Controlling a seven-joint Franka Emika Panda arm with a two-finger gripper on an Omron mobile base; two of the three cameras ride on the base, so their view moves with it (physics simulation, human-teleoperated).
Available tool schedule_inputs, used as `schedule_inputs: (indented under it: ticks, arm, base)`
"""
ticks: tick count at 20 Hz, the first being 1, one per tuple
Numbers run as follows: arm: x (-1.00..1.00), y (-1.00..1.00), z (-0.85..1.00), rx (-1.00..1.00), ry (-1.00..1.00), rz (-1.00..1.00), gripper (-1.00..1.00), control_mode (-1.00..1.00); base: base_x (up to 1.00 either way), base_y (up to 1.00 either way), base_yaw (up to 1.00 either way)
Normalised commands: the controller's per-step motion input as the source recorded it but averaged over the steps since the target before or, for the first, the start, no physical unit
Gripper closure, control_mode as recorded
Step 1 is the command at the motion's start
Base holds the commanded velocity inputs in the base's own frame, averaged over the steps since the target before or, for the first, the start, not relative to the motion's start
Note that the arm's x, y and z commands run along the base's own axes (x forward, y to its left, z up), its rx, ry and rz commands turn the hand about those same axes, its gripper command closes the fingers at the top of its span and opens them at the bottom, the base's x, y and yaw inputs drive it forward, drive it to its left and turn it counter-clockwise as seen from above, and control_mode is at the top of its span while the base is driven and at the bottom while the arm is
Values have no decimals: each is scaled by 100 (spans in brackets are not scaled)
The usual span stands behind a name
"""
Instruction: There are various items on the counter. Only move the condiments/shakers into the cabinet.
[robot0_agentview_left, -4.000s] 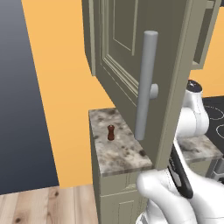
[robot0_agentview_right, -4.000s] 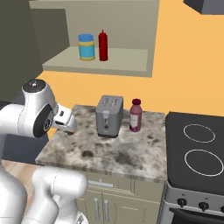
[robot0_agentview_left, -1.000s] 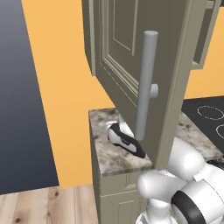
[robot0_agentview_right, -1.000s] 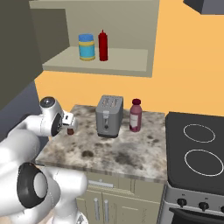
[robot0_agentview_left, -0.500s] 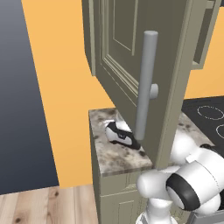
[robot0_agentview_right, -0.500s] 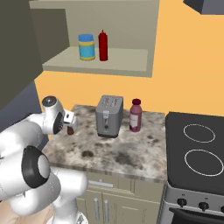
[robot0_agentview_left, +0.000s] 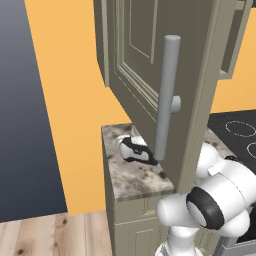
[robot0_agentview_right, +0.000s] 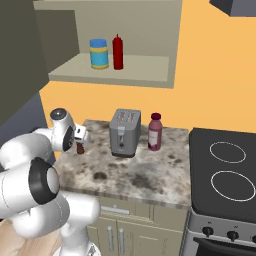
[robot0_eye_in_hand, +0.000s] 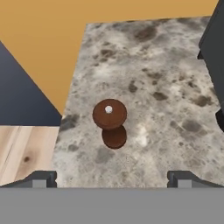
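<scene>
The fingers (robot0_eye_in_hand: 112, 179) stand wide apart and hold nothing. In the hand view the shaker (robot0_eye_in_hand: 110, 123) stands upright on the desk (robot0_eye_in_hand: 166, 100), midway between the two tips and a little ahead of them, touching neither. The camera looks down on its round knob top, with the wider foot showing just beneath.

From the right base view the shaker (robot0_agentview_right: 80, 148) sits near the left end of the desk (robot0_agentview_right: 150, 170), just below the hand, with the toaster (robot0_agentview_right: 125, 133) and a dark red bottle (robot0_agentview_right: 155, 131) further off to its right. Above, the open cabinet (robot0_agentview_right: 150, 45) has a blue jar (robot0_agentview_right: 99, 54) and a red sauce bottle (robot0_agentview_right: 118, 52) on its shelf.

In the left base view the hand (robot0_agentview_left: 135, 149) hangs low over the desk (robot0_agentview_left: 135, 175), behind the door's bar handle (robot0_agentview_left: 165, 97).
</scene>
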Motion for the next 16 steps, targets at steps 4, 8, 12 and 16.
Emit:
schedule_inputs:
  ticks: [4, 8, 12, 16]
  arm:
    - [13, 0, -2, 0, 0, 0, -100, -100]
    - [15, 0, -3, 0, 0, 0, -100, -100]
    - [14, 0, -2, 0, 0, 0, -100, -100]
    - [14, 0, -1, 0, 0, 0, -100, -100]
  base:
    - [0, 0, 0]
    - [0, 0, 0]
    - [0, 0, 0]
    - [0, 0, 0]
